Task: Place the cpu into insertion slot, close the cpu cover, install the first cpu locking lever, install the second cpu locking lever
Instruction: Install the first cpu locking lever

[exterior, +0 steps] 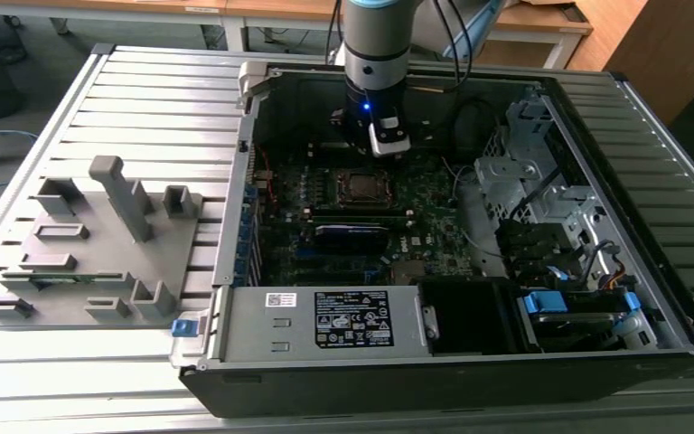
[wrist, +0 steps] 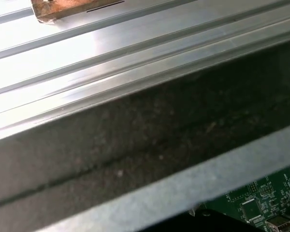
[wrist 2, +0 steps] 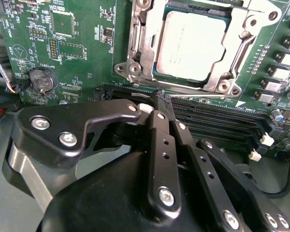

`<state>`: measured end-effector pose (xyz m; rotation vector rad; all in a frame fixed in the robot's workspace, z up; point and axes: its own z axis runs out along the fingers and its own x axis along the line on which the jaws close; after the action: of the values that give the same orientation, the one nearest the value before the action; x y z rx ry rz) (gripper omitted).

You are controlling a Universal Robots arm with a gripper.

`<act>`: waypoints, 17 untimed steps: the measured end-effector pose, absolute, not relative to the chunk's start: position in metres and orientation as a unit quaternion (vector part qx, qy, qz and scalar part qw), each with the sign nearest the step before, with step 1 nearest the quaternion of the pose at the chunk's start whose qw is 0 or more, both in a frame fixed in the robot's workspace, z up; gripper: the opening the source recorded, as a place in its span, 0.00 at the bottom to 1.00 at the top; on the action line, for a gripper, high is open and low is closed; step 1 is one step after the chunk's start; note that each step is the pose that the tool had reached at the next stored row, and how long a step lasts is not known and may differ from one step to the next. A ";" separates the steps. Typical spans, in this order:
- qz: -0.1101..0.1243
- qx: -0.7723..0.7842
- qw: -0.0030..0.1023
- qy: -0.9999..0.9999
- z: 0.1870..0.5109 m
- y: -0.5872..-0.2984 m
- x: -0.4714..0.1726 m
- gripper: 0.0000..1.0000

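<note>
End effector point(wrist 2: 162, 102) pointing down, fingers together, just beside cpu point(wrist 2: 191, 46).

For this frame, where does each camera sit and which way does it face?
Exterior view: off the arm, looking down into the open computer case; the arm and gripper show.
Second wrist view: at the wrist, looking past the shut gripper at the cpu on the motherboard.
First wrist view: at the wrist, facing the case wall and slatted table.
Shared: the motherboard, in all three.
</note>
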<state>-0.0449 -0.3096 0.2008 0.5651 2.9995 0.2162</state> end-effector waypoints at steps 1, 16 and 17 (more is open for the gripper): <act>0.071 0.186 0.041 0.979 0.201 -0.309 -0.045 0.11; 0.071 0.191 0.047 0.978 0.200 -0.308 -0.045 0.11; 0.071 0.191 0.047 0.978 0.200 -0.308 -0.045 0.11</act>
<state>-0.0449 -0.3078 0.1999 0.5840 2.9837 0.2179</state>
